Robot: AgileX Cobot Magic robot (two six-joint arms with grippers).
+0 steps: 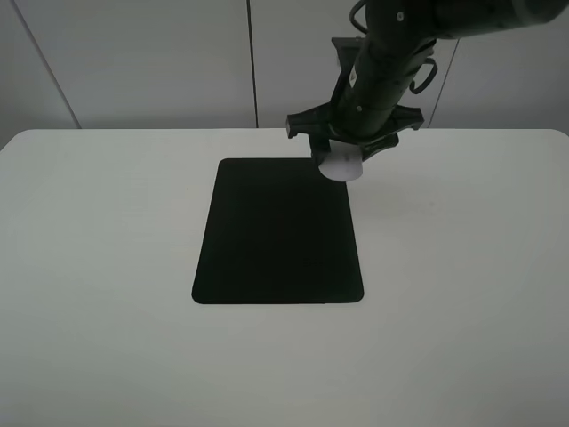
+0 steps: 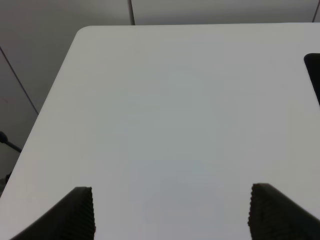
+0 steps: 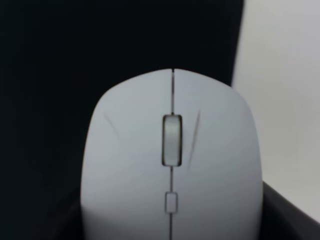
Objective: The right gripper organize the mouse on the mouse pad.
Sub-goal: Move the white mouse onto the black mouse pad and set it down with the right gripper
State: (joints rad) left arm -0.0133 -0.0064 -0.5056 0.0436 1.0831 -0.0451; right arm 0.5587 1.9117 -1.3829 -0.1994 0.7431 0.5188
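The white mouse sits in my right gripper, at the far right corner of the black mouse pad. It hangs well above the pad. In the right wrist view the mouse fills the frame, scroll wheel up, with dark fingers close against its sides. The pad lies under it, and the pad's edge runs just past the mouse's side. My left gripper is open and empty over bare table. It is out of the exterior view.
The white table surrounds the pad. One corner of the pad shows at the edge of the left wrist view. The table's far left corner and a grey wall lie beyond.
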